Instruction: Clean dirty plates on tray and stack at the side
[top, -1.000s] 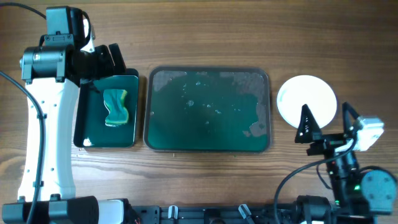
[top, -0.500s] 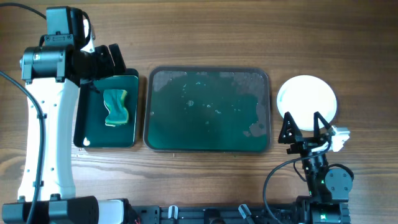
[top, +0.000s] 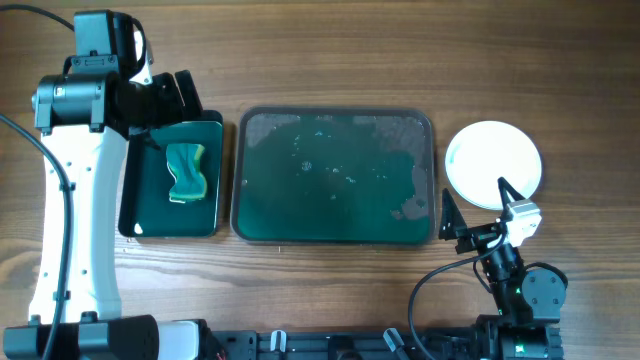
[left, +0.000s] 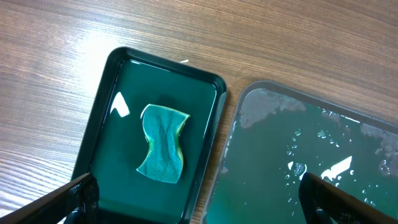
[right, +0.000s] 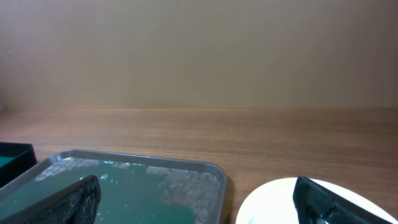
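Observation:
The tray (top: 335, 175) lies mid-table, dark green and wet, with pale foam along its back and right side and no plate on it. A round white plate (top: 493, 163) sits on the wood to its right; I cannot tell whether others lie under it. My right gripper (top: 480, 208) hovers open at the plate's near edge, empty. In the right wrist view its gripper (right: 199, 202) spans the tray's corner (right: 186, 171) and the plate (right: 273, 202). My left gripper (top: 178, 100) is open and empty above the small tray's back edge, and the left wrist view shows the gripper (left: 199, 199) over both trays.
A narrow black tray (top: 140, 200) left of the big one holds a green-yellow sponge (top: 186, 172), which the left wrist view shows as the sponge (left: 163, 143). The white left arm (top: 70, 200) runs down the table's left side. Cables loop at the front right.
The right arm has swung left from the table's right front, and its open gripper now sits by the plate's near edge. The left arm has not moved.

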